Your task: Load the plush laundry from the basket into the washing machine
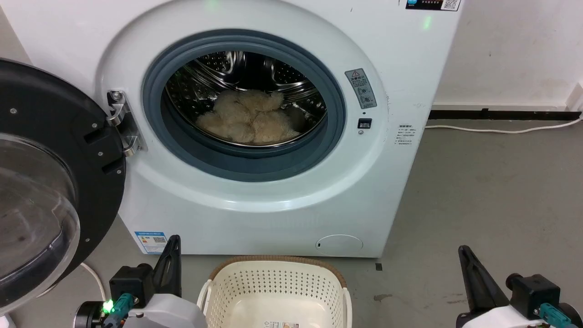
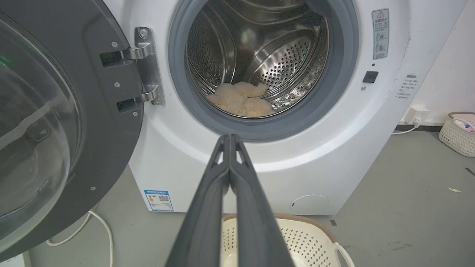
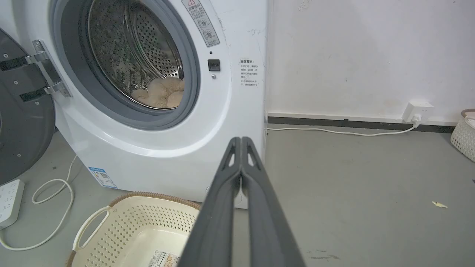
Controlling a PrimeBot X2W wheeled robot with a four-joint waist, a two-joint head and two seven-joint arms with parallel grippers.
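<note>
Plush toy [image 1: 248, 118] lies inside the washing machine [image 1: 255, 205] drum, with the door [image 1: 45, 114] open at the left.
Blue sticker [image 1: 152, 241] with a QR code, print too small to read; left gripper [image 1: 174, 240] closed, holding nothing; basket [image 1: 273, 278] on the floor, paper label [image 1: 283, 325] inside; grey warning sticker [image 1: 360, 88] with a triangle; right gripper [image 1: 463, 249] closed, holding nothing.

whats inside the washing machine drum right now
The plush laundry lies as a cream furry heap low in the steel drum of the washing machine. The drum wall above it is bare. The drum floor under the plush and behind the grey door seal is hidden.
</note>
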